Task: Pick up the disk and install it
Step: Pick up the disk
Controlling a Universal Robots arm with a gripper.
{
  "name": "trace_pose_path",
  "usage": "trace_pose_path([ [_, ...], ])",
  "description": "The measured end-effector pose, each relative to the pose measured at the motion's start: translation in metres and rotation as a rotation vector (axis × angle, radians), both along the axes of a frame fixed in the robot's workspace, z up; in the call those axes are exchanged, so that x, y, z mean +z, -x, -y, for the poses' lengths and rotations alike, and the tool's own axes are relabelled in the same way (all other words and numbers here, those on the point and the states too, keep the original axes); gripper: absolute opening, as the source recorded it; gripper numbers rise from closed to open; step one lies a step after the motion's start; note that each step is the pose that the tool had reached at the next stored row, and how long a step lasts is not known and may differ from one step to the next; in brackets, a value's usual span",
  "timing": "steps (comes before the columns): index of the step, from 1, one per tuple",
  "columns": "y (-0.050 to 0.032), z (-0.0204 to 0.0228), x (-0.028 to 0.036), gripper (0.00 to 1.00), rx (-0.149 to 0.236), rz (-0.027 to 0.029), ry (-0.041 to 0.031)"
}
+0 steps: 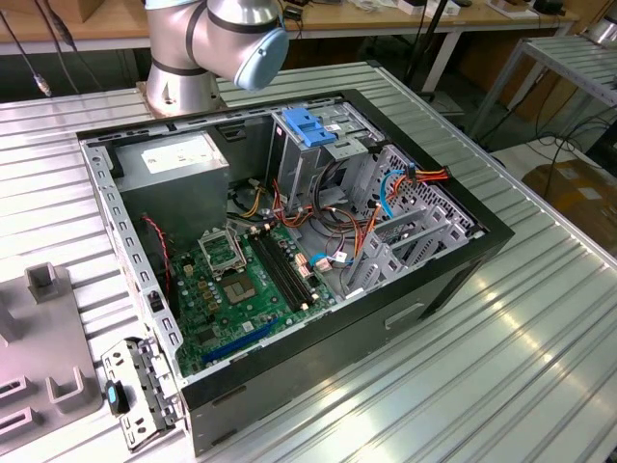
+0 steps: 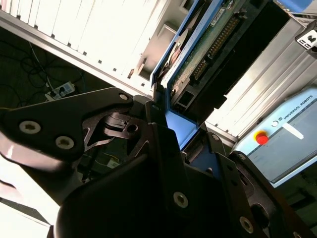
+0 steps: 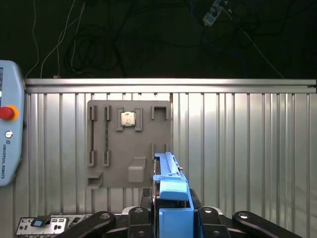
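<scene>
The disk stands edge-on between the black fingers in the first wrist view, its blue plastic side rail facing the camera. In the second wrist view the disk shows its green circuit board and a blue rail running along one edge. My gripper is shut on the disk and holds it in the air over the ribbed metal table. In the second wrist view the gripper clamps the disk's near end.
An open computer case lies on the table, with a motherboard, a grey power-supply box and a metal cage with a blue cap. A grey fixture tray carries a chip. A control pendant lies beside it.
</scene>
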State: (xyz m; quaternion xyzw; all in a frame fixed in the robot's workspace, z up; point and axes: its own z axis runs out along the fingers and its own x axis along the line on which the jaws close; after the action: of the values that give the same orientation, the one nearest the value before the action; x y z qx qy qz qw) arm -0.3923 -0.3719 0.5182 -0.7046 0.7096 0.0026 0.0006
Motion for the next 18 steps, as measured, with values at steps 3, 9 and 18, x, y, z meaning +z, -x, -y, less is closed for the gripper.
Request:
trace_pose_path([
  [3, -0.0039, 0.0000, 0.0001, 0.37, 0.000, -0.0001, 0.0001],
  [9, -0.0110, 0.0000, 0.0000, 0.37, 0.000, -0.0001, 0.0000],
  [18, -0.0227, 0.0000, 0.0000, 0.37, 0.000, -0.0001, 0.0000],
])
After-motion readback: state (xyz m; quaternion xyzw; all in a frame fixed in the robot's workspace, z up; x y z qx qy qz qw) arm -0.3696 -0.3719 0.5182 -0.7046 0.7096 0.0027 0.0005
